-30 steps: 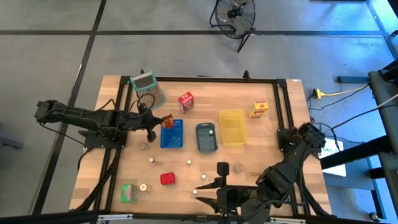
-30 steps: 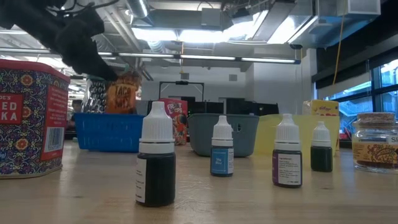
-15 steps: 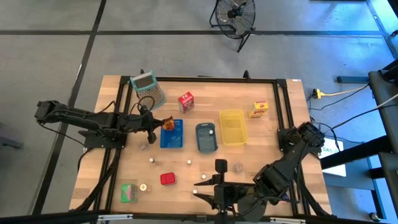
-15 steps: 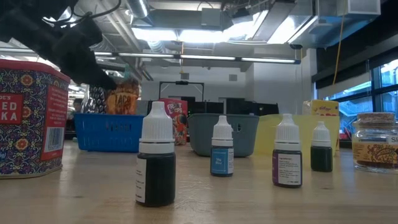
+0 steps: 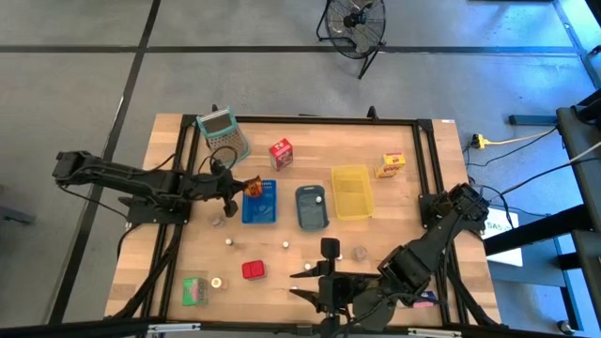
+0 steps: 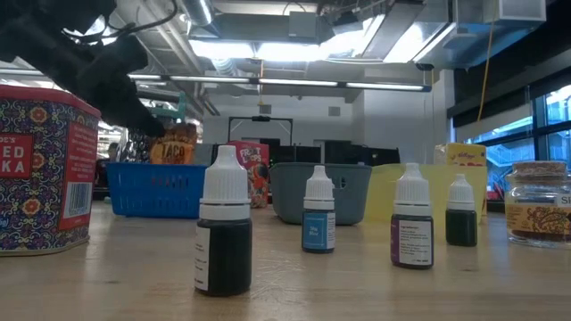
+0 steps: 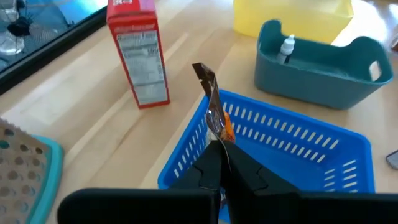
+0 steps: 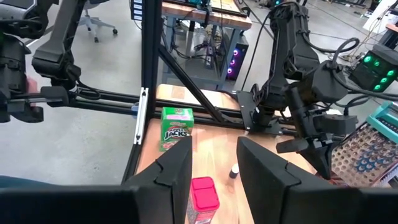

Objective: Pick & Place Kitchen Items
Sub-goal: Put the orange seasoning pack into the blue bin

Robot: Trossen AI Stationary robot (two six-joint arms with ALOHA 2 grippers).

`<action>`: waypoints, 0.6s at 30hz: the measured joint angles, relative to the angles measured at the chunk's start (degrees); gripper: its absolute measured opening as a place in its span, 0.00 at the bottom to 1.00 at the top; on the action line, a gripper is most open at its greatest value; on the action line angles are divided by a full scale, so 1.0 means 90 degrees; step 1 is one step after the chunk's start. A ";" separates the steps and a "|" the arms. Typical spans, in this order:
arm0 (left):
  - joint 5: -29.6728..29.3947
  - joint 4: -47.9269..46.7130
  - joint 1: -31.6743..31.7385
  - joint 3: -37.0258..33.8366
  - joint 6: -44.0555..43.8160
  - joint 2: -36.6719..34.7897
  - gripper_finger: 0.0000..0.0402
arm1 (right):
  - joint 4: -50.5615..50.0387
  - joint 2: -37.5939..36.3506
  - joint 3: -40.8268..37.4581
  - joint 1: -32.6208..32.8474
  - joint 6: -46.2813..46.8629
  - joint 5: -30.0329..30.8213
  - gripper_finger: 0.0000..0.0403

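Note:
My left gripper (image 5: 235, 188) is shut on a brown-orange packet (image 5: 252, 184) just over the left end of the blue tray (image 5: 262, 208). In the low view the packet (image 6: 175, 143) shows above the blue tray's wall (image 6: 156, 189), its lower part hidden behind it. My right gripper (image 8: 214, 144) hangs open high over the near edge with nothing between its fingers; a red tin (image 8: 204, 191) and a green carton (image 8: 176, 127) stand on the table beyond it. A red carton (image 5: 280, 153) stands upright at the back. My left gripper pinches one end of the packet (image 7: 219, 135) between its two shut fingers. The fingers come from the table's left, slanting down. The packet sticks out past the fingertips over the blue tray's left wall (image 7: 186, 155). Whether it touches the tray I cannot tell.
A grey-blue tray (image 5: 311, 208) with one dropper bottle in it and a yellow tray (image 5: 351, 192) sit right of the blue one. The box grater (image 5: 223, 132) stands far left. A yellow carton (image 5: 392, 164), a jar (image 5: 360, 253) and several dropper bottles (image 6: 223, 234) stand about.
My left gripper has sunk a little with the packet, which now sits lower against the blue tray's wall in the low view. The grip stays shut on it.

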 joint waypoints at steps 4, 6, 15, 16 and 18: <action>0.0006 0.0007 0.0013 0.0000 -0.0071 0.0177 0.00 | 0.0000 0.0000 0.0000 0.0000 0.0000 0.0001 0.32; -0.0020 0.0012 0.0013 0.0000 -0.0076 0.0229 0.00 | 0.0000 0.0000 0.0000 0.0002 0.0000 0.0001 0.32; -0.0224 0.0010 0.0015 0.0002 -0.0134 0.0286 0.01 | 0.0001 0.0000 0.0000 0.0002 0.0000 0.0001 0.32; -0.0224 0.0007 0.0015 0.0002 -0.0134 0.0286 0.01 | 0.0002 0.0000 0.0000 0.0002 0.0000 0.0001 0.32; -0.0227 0.0007 0.0015 0.0002 -0.0134 0.0286 0.02 | 0.0001 0.0000 0.0000 0.0002 0.0000 0.0001 0.32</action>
